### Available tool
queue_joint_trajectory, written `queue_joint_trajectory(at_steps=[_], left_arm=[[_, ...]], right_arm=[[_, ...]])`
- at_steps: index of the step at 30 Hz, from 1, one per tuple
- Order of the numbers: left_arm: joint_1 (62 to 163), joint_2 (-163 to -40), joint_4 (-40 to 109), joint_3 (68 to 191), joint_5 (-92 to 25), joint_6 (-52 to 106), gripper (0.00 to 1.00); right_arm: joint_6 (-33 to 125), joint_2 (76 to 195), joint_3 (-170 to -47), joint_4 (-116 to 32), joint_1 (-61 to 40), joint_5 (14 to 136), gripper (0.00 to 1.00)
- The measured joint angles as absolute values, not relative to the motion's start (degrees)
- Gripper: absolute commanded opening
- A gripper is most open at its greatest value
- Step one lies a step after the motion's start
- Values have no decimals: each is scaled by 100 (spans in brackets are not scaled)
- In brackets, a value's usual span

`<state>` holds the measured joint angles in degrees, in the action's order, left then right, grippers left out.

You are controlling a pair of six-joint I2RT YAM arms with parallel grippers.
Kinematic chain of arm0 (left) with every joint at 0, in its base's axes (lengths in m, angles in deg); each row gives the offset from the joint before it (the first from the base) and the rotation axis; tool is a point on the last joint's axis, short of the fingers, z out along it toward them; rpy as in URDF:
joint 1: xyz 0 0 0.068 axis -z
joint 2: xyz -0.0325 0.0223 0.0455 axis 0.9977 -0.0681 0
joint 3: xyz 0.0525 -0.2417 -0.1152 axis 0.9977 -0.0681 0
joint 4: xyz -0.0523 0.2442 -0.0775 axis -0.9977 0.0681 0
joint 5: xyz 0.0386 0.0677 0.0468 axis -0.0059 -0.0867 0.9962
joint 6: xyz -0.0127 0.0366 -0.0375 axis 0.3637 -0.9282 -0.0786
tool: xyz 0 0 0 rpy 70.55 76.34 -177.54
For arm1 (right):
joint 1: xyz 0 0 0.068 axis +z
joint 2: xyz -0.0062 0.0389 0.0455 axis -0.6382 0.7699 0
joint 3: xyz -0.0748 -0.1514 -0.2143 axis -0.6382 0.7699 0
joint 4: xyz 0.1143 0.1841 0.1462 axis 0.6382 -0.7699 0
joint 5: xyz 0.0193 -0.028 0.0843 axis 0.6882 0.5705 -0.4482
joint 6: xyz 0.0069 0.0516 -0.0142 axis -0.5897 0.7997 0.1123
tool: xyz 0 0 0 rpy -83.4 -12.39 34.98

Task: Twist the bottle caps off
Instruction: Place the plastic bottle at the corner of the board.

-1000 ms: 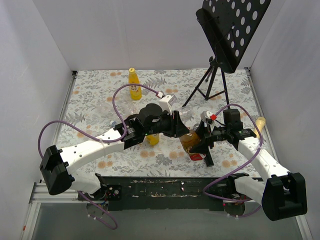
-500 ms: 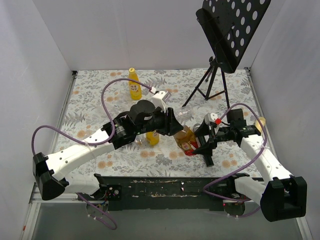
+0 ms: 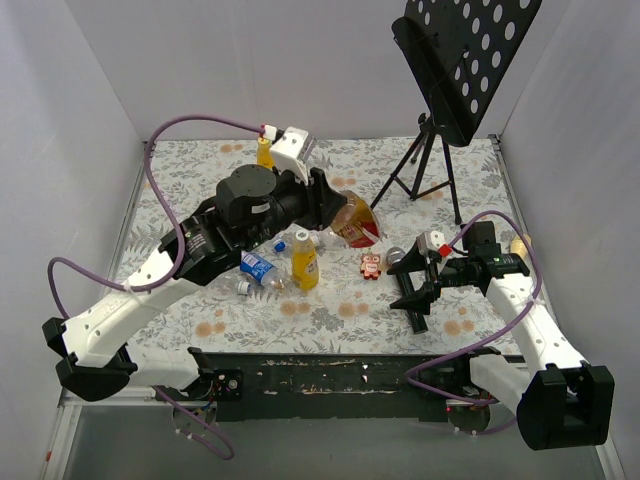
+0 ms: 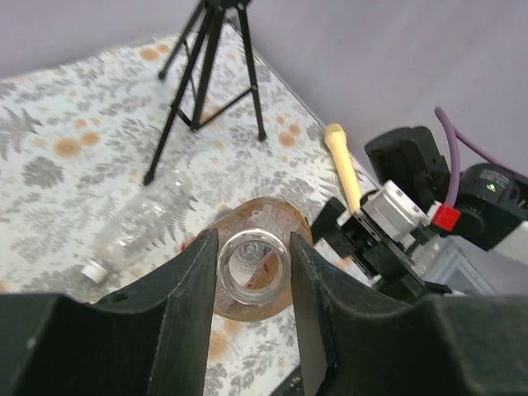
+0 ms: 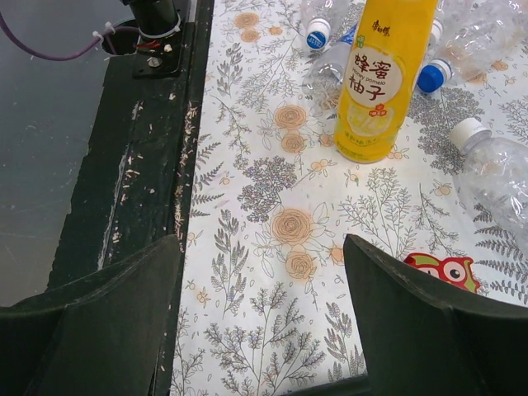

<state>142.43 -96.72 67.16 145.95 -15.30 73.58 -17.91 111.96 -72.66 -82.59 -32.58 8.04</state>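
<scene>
Left end effector [image 4: 252,262] clamped on brown bottle [image 3: 356,220] neck, held off table [image 3: 340,320], centre-far. Neck open, so I reckon that cap's done. Right end effector [image 5: 260,318] spread wide, empty. Clear bottles [image 5: 495,177] left of it show caps [image 5: 431,77] on. Plenty left.

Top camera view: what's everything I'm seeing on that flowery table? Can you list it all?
Brown bottle: one, brown with red label, held above the table, neck open, no cap.
Yellow bottles: two, yellow, one standing mid-table, one at the back.
Clear bottles: at least three, clear, lying around the near yellow one.
Caps: blue or white, on the clear bottles.
Owl sticker: one, red, flat mid-table.
Music stand: one, black, back right.
Pale stick: one, cream, right edge.
Left gripper: one, black, shut on the brown bottle's neck.
Right gripper: one, black, open, empty, low over the table.
</scene>
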Motion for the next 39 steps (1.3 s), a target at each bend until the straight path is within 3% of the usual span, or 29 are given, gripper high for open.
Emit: queue_joint_trajectory(at_steps=[9, 17, 31, 39], left_arm=[[13883, -9856, 6810, 15592, -687, 6590, 0], [11715, -10507, 6408, 15983, -1178, 6453, 0], [9302, -11152, 5942, 16068, -1554, 6455, 0], [7671, -11718, 5260, 15437, -1834, 6636, 0]], right_arm=[[-1839, 11240, -7266, -8322, -3258, 807, 86], [-1844, 11321, -7266, -8362, -3258, 807, 86], [-1841, 11465, -7266, -8362, -3258, 824, 86], [-1841, 11572, -7266, -8362, -3258, 850, 85]])
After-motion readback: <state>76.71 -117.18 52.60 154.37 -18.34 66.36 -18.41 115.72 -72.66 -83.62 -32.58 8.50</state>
